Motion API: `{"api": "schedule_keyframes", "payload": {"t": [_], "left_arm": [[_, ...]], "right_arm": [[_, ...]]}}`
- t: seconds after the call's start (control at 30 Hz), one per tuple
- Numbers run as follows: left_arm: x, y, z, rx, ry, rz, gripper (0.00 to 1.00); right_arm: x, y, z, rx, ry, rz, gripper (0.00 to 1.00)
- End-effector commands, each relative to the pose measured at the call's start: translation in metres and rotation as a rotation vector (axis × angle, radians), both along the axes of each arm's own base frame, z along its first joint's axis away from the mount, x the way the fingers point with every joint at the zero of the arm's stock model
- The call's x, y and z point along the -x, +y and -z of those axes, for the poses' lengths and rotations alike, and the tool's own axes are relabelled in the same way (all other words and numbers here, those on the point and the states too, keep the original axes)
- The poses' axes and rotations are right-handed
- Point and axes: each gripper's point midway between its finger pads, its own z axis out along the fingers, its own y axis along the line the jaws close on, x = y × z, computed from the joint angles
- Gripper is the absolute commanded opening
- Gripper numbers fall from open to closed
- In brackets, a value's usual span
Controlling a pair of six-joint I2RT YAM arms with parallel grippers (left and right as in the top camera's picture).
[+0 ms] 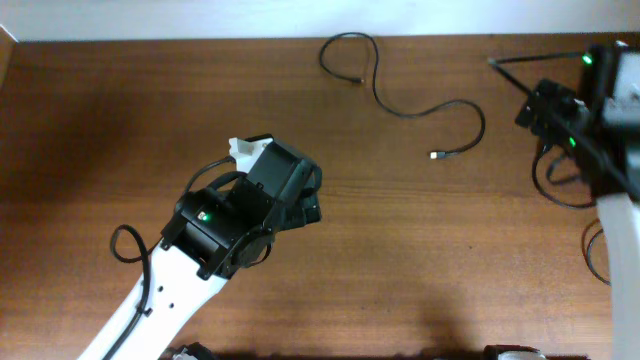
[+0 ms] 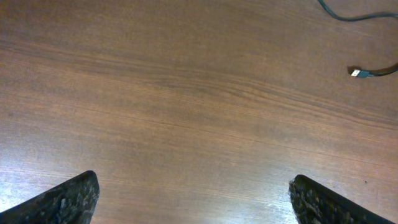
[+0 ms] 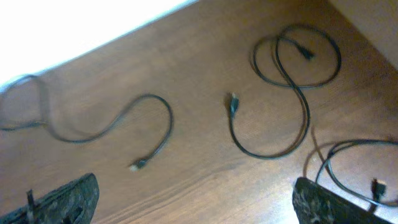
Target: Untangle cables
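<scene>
A long black cable [image 1: 400, 108] curves from a loop at the table's far edge to its silver plug [image 1: 437, 155]. That plug also shows in the left wrist view [image 2: 356, 73] and in the right wrist view [image 3: 137, 165]. A second black cable [image 3: 292, 93] with a loop lies apart from it. A third cable [image 3: 351, 149] lies at the lower right. In the overhead view these two [image 1: 560, 195] are partly hidden under the right arm. My left gripper [image 1: 312, 198] [image 2: 194, 182] is open and empty over bare wood. My right gripper [image 1: 530, 108] [image 3: 196, 183] is open and empty, high above the table.
The brown wooden table [image 1: 120, 110] has a white wall along its far edge. The left arm's own wire loop [image 1: 125, 240] hangs beside its white link. The right arm's white link shows at the right edge.
</scene>
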Motion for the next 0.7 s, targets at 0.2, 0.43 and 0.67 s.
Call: {"api": "schedule_keyframes", "payload": {"t": [0.2, 0.43, 0.67], "left_arm": [[0.0, 0.003, -0.004, -0.005, -0.015, -0.003, 0.99], [0.0, 0.003, -0.004, -0.005, -0.015, -0.003, 0.99], [0.0, 0.003, -0.004, -0.005, -0.014, -0.002, 0.99]], "right_arm": [[0.206, 0.066, -0.044, -0.111, -0.09, -0.356, 0.98], [0.244, 0.067, -0.057, -0.081, -0.226, -0.364, 0.98], [0.299, 0.069, -0.065, -0.038, -0.417, -0.372, 0.98]]}}
